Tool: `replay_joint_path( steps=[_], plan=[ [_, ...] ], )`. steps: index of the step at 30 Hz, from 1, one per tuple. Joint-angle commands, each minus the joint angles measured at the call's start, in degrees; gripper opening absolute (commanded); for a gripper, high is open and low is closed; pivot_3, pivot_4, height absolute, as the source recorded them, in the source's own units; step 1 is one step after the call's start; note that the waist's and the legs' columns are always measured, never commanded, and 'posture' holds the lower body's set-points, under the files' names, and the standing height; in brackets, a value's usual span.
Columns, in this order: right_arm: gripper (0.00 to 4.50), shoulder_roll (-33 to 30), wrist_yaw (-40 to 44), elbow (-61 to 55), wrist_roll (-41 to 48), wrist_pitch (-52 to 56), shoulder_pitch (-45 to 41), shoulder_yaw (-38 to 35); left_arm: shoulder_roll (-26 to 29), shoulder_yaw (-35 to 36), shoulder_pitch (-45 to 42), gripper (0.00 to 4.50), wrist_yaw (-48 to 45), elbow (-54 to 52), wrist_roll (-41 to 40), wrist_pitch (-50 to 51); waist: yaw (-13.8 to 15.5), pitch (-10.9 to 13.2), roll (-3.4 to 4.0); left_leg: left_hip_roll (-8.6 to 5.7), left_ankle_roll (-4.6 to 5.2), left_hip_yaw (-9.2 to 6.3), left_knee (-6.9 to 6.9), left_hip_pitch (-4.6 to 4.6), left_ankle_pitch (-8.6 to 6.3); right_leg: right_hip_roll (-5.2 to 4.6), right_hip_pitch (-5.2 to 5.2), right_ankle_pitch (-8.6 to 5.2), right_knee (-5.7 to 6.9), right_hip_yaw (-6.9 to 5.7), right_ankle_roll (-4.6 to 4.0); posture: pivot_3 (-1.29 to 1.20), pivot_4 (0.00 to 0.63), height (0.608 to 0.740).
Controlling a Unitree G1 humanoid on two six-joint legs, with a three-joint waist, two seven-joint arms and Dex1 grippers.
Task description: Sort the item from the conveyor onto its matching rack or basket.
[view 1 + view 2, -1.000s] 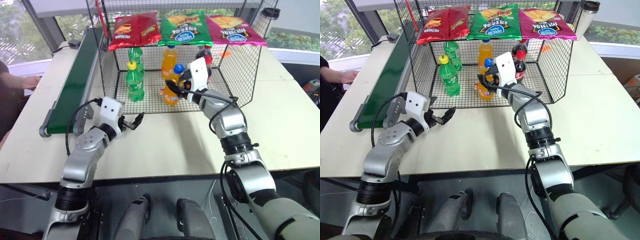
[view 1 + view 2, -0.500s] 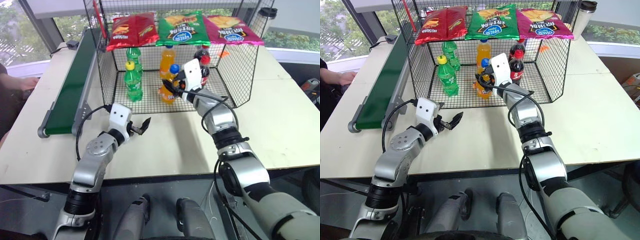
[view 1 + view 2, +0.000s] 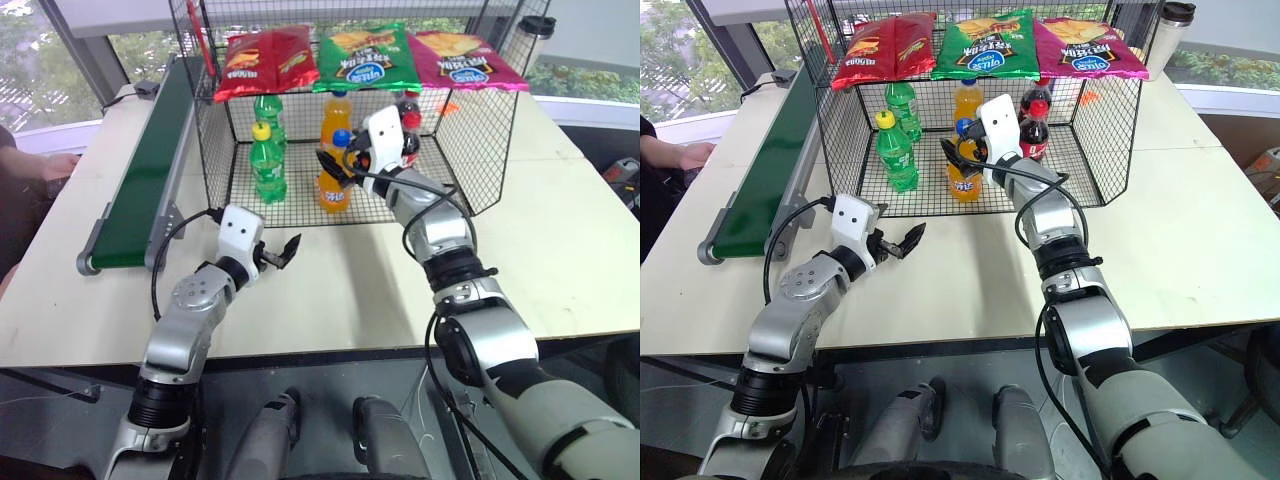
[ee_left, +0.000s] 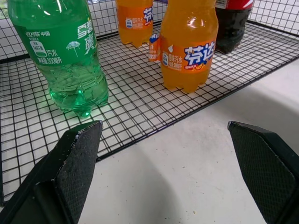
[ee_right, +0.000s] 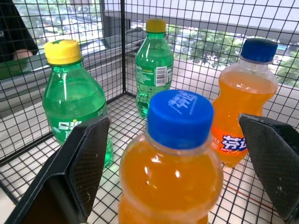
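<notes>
Right gripper [image 5: 177,154]: fingers spread wide either side of the orange soda bottle [image 5: 173,163], not clamping it. The bottle stands upright on the floor of the wire cage [image 3: 1110,140], near its open front edge. I judge the placement done and the withdrawal next.

Left gripper [image 4: 163,154]: open, empty, hanging over the table [image 3: 970,270] just outside the cage front.

Risk: with the fingers flanking the bottle, any sideways drift as I pull back could clip the shoulder or blue cap [image 5: 180,116] and tip it. A fall could take the second orange bottle [image 5: 243,102] behind it, or roll out over the front edge.

Surroundings: two green bottles [image 3: 898,152] to the left, two cola bottles [image 3: 1033,128] to the right, chip bags [image 3: 985,45] on the cage top. The conveyor [image 3: 770,160] runs along the cage's left side; a person's hand [image 3: 685,153] rests past it.
</notes>
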Motion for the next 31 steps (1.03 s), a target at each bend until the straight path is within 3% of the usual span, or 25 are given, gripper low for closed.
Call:
replay_joint_path(
  steps=[1, 7, 13, 20, 31],
  plan=[
    [4.48, -2.73, 1.77, -8.43, 0.35, 2.96, 1.04, -0.8, 0.51, 0.5, -0.18, 4.5, -0.91, -1.3, -0.43, -0.82, 0.15, 0.0, 0.0, 0.0, 0.0, 0.0, 0.0, 0.0, 0.0, 0.0, 0.0, 0.0, 0.0, 0.0, 0.0, 0.0, 0.15, 0.738],
    [4.48, -8.09, 5.58, -23.17, 2.94, 12.33, 7.47, -1.64, 2.14, -0.78, 1.3, 4.5, -3.41, -1.52, -0.4, 0.12, 0.19, 0.0, 0.0, -0.01, -0.03, 0.0, 0.0, 0.0, -0.02, -0.02, 0.0, -0.01, 0.0, 0.0, -0.01, 0.0, 0.15, 0.738],
    [4.48, -15.8, 12.15, -41.36, 7.49, 23.35, 19.72, -1.1, 4.55, -0.5, 2.14, 4.5, -7.48, -1.87, -2.1, 0.85, 0.3, -0.01, -0.01, 0.0, -0.08, 0.0, 0.0, -0.02, -0.06, -0.08, 0.02, -0.12, -0.02, 0.0, -0.18, 0.0, 0.15, 0.738],
    [4.48, -16.69, 15.75, -53.53, 17.48, 32.57, 34.66, -3.4, 3.09, -1.75, 1.94, 4.5, -7.28, -0.54, -2.0, 0.4, 0.37, -0.01, 0.0, 0.01, -0.09, -0.02, 0.03, -0.02, -0.07, -0.13, 0.05, -0.15, -0.05, 0.01, -0.22, 0.0, 0.15, 0.738],
    [4.48, -16.55, 12.83, -55.82, 18.24, 33.99, 39.29, -3.35, 1.89, -2.51, 1.66, 4.5, -8.28, 0.47, -2.57, -0.87, 0.37, -0.02, -0.01, 0.04, -0.1, -0.01, 0.07, -0.04, -0.08, -0.2, 0.09, -0.17, -0.11, 0.0, -0.22, 0.0, 0.15, 0.738]
  ],
)
